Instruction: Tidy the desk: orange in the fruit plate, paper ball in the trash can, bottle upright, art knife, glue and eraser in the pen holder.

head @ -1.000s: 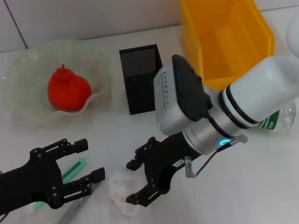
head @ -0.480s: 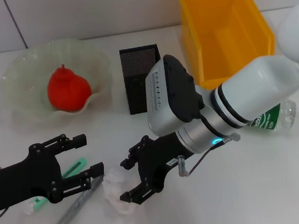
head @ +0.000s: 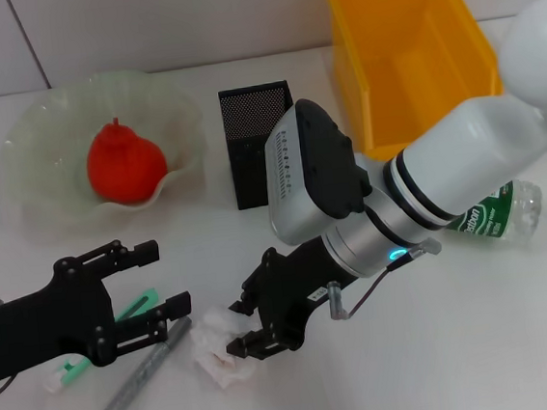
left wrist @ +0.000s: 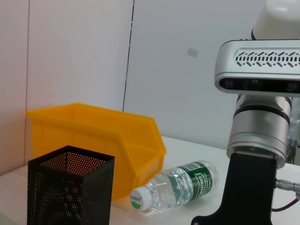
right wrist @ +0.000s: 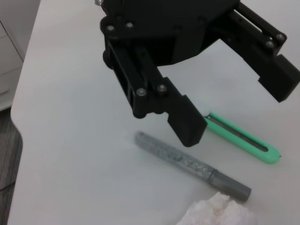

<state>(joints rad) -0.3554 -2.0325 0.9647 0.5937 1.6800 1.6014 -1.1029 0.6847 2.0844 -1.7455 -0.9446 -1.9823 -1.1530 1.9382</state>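
White desk (head: 519,336) against a pale tiled wall (head: 159,22) with dark seams.

pen holder (head: 260,143) top open, trash can (head: 412,51) unobstructed

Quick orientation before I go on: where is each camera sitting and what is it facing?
Head view: high, looking down at the desk; both arms show, right gripper closing on the paper ball, left gripper beside it.
Left wrist view: low, facing the lying bottle, trash can, pen holder and right arm.
Right wrist view: looks down at the left gripper.
Shared: the paper ball.
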